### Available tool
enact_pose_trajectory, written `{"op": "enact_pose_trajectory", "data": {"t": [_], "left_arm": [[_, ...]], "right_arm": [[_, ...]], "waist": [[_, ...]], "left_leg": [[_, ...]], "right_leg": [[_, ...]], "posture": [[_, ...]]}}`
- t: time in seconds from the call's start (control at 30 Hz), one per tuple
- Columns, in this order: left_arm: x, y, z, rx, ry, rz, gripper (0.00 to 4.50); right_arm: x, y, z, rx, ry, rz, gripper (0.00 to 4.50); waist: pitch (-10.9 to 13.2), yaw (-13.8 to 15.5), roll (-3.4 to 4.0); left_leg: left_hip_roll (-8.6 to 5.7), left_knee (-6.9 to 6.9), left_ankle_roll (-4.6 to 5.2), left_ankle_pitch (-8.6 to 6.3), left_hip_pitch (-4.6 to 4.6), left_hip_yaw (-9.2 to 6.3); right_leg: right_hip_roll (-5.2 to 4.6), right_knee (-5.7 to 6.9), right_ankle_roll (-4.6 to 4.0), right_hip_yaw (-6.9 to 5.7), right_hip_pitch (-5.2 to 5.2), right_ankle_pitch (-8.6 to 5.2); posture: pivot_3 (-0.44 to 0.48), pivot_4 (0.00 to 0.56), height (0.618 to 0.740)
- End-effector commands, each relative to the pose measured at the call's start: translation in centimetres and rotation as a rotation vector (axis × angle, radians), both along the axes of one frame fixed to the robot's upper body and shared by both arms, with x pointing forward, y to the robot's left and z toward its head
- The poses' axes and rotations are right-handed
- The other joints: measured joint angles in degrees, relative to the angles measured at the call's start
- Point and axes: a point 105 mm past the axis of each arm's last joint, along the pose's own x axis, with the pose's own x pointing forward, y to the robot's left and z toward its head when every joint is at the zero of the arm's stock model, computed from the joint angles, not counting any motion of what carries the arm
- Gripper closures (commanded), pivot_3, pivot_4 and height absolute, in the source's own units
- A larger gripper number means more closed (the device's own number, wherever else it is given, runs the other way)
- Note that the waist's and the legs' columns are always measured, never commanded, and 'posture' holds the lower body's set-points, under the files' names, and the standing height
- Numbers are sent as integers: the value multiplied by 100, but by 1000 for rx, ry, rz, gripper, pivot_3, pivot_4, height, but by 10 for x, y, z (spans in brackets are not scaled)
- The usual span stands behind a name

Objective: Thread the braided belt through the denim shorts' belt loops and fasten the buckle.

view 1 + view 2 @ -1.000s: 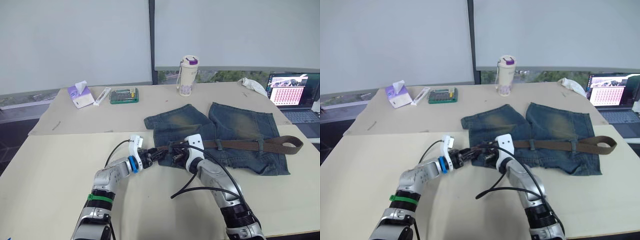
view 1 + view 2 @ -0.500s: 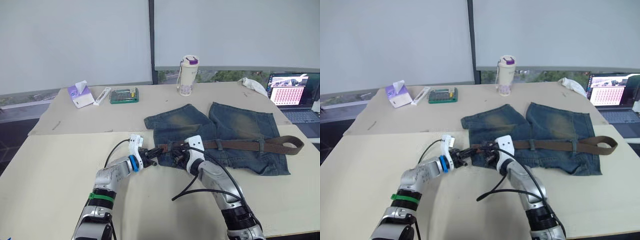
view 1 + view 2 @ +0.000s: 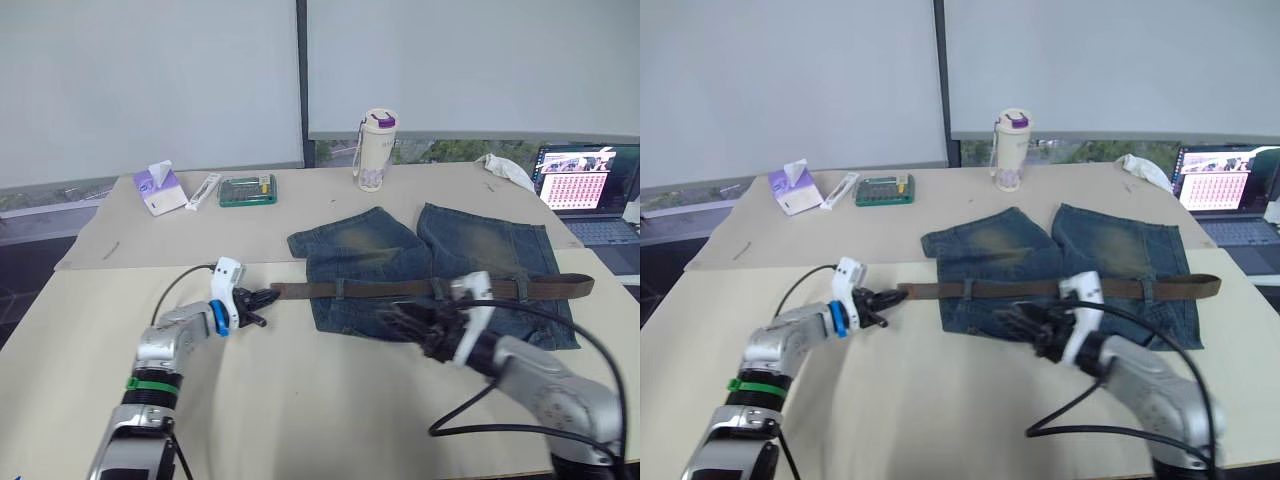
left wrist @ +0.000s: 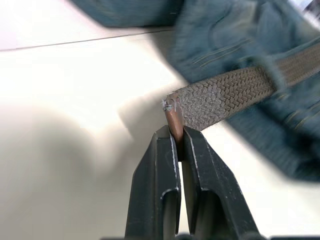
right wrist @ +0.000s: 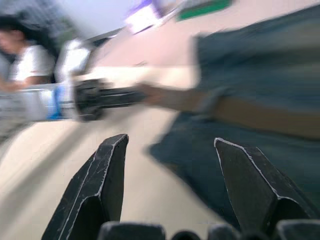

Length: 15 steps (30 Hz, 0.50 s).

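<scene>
Tightly woven braided belt in left pincer

The two head views look forward and down from above the arms, taking in the whole counter from its near edge to the far wall; as a stereo pair they share nearly the same scene, the denim shorts and braided belt sitting slightly further left in the right eye's picture. The left wrist view sits very close over the counter, looking along the left hand at the belt end and the shorts' edge. The right wrist view looks low across the shorts past the right hand toward the left hand, so both wrist views share the belt's near end.
</scene>
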Motion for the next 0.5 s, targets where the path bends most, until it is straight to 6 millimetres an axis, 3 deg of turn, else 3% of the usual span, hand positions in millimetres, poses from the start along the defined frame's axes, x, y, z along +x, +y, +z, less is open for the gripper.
{"op": "enact_pose_trajectory", "data": {"t": [0.03, 0.2, 0.37, 0.5], "left_arm": [[-2, 39, 4, 183, -27, 21, 4500], [7, 88, 4, 416, -43, 171, 4500], [6, 132, -3, 571, 2, 302, 4500], [2, 145, -8, 646, 22, 326, 4500]], "right_arm": [[9, -78, 19, -126, -118, -266, 1415], [13, -145, 29, -329, -148, -474, 1415], [19, -188, 31, -462, -136, -594, 1415], [31, -191, 36, -476, -133, -580, 1415]], "waist": [[1, 15, 0], [5, 28, 9], [4, -8, 10], [2, -60, 24]], "left_leg": [[-1, 0, 0, 0, 1, 2], [2, -1, 1, 0, 4, 10], [5, -2, 2, -1, 7, 17], [10, -11, 6, -3, 11, 27]], "right_leg": [[0, -1, 0, 0, 0, 0], [-1, 0, -1, 2, 6, 0], [1, 2, -1, 6, 7, 0], [2, 6, -1, 14, 6, 0]], "posture": [[0, 150, 740], [0, 150, 740], [0, 150, 740], [0, 150, 740]]}}
